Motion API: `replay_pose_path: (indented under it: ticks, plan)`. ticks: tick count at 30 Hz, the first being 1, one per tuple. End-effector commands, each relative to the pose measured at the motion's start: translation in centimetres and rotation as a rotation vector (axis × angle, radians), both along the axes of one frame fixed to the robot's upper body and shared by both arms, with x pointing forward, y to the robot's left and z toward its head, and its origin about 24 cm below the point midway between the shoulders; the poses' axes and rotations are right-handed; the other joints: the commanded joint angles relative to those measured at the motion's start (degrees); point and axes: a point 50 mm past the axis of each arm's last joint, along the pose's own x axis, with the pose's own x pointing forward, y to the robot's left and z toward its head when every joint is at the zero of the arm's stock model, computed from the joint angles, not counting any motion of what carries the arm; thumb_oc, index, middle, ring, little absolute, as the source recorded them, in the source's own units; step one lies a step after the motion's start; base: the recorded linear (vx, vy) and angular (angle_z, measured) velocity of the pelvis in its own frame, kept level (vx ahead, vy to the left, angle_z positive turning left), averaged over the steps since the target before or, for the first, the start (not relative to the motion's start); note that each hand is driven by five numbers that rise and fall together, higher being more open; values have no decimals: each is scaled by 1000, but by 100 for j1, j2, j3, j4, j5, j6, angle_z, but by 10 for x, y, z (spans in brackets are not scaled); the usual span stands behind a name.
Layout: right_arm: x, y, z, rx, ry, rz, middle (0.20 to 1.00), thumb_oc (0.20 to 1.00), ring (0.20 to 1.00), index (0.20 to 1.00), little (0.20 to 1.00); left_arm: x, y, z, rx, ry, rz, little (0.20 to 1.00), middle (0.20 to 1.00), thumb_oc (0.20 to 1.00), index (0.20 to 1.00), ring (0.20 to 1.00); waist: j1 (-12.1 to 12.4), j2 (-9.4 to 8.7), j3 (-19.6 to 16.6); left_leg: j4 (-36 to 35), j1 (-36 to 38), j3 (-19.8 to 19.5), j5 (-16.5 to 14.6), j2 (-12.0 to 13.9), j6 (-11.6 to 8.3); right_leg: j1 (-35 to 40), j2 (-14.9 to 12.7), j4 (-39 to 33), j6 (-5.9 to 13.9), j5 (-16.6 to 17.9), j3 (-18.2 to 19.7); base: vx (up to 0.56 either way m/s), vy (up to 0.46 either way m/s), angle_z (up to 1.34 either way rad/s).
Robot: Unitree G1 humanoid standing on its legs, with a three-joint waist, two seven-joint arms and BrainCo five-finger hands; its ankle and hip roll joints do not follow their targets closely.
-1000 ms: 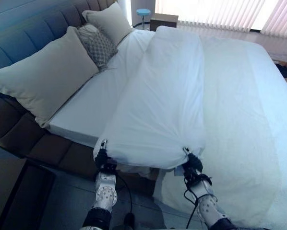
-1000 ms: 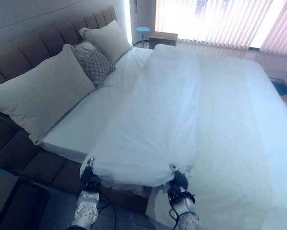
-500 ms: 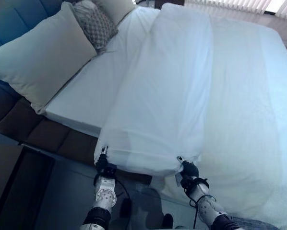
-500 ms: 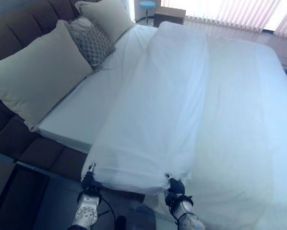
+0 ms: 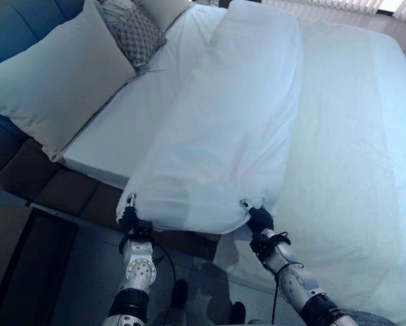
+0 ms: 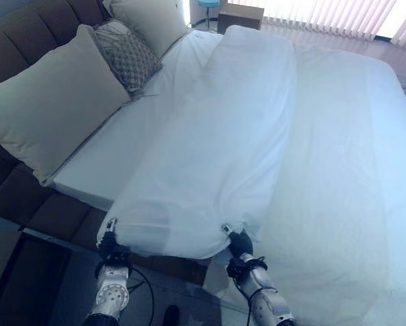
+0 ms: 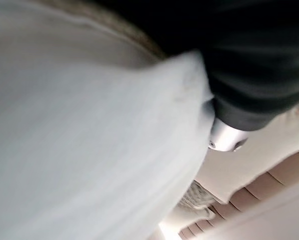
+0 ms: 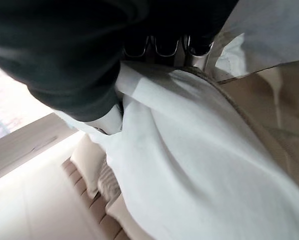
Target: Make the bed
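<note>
A white duvet [image 5: 237, 122] lies folded back in a band across the bed, its near edge lifted off the mattress. My left hand [image 5: 128, 219] is shut on the duvet's near left corner, beyond the bed's side edge. My right hand [image 5: 259, 220] is shut on the near right corner, with cloth bunched between thumb and fingers [image 8: 159, 47] in the right wrist view. The bare white sheet [image 5: 132, 132] shows left of the duvet, up to the pillows. In the left wrist view the duvet [image 7: 89, 140] hangs close before the hand.
Two large cream pillows [image 5: 50, 78] [image 6: 145, 17] and a patterned cushion [image 5: 135, 30] lean on the upholstered headboard [image 5: 13, 27]. A dark bedside unit [image 5: 20, 265] stands at lower left. A small cabinet [image 6: 240, 13] sits beyond the bed by the blinds.
The view has tilted down and closer. Both hands have carried the duvet's near edge leftward, toward the pillow side, the left corner now past the mattress edge.
</note>
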Motion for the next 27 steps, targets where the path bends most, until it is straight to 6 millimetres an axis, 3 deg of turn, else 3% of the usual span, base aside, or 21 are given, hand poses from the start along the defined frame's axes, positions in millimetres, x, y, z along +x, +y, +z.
replay_pose_path:
  ticks: [1,14,20,21,22,23,24,25,26,27]
  plan:
    - [1,18,35,8,-223,113,200,200,200,200,200,-7,56,33,141,-135,219,200,200,200,200,200,104,-9,1,-357,91,252,-28,-340,89,-515,94,-68,211,389,217,-72,16,-8]
    - [-13,27,-19,-126,20,188,200,200,200,200,200,4,77,31,264,-15,227,200,200,200,200,200,211,-109,657,-357,-564,251,257,-312,17,-1247,98,88,227,604,187,-76,0,-4]
    - [-10,41,-16,-169,3,239,200,200,200,200,200,14,90,43,312,12,264,200,200,200,200,200,284,-258,902,-357,-906,207,367,-272,-41,-1553,117,79,234,693,126,-23,-21,-3]
    - [-9,44,-15,-186,-8,257,266,266,266,266,266,16,94,49,330,6,279,200,200,200,200,200,302,-289,957,-357,-981,197,392,-268,-50,-1616,116,80,235,709,110,-20,-17,23]
    - [-9,44,-15,-186,-8,257,266,266,266,266,266,16,95,49,330,6,279,200,200,200,200,200,301,-290,956,-357,-984,196,393,-268,-50,-1619,115,81,235,709,109,-17,-27,43]
    - [-6,52,-13,-247,-31,302,1000,1000,1000,1000,1000,20,100,57,365,12,293,200,200,200,200,200,328,-313,1036,-356,-1078,186,419,-250,-64,-1708,104,91,232,733,89,-7,-21,33]
    - [-3,55,-15,-297,-28,322,1000,1000,1000,1000,1000,22,102,60,391,26,296,200,200,200,200,200,355,-316,1103,-334,-1116,187,401,-242,-72,-1736,100,93,234,731,85,-24,-30,16]
    - [2,59,-15,-354,-33,335,1000,1000,1000,1000,1000,26,103,66,427,28,296,809,809,809,809,809,389,-313,1163,-308,-1194,176,413,-237,-72,-1792,95,95,233,745,84,0,0,0]
    - [6,62,-15,-394,-37,341,1000,1000,1000,1000,1000,28,105,67,443,52,296,1000,1000,1000,1000,1000,406,-309,1218,-292,-1244,177,425,-235,-73,-1830,93,95,234,762,82,-39,-2,12]
    - [11,65,-13,-426,-48,346,1000,1000,1000,1000,1000,30,108,71,467,65,315,1000,1000,1000,1000,1000,421,-315,1268,-280,-1319,181,457,-234,-72,-1891,84,77,237,813,80,-36,11,19]
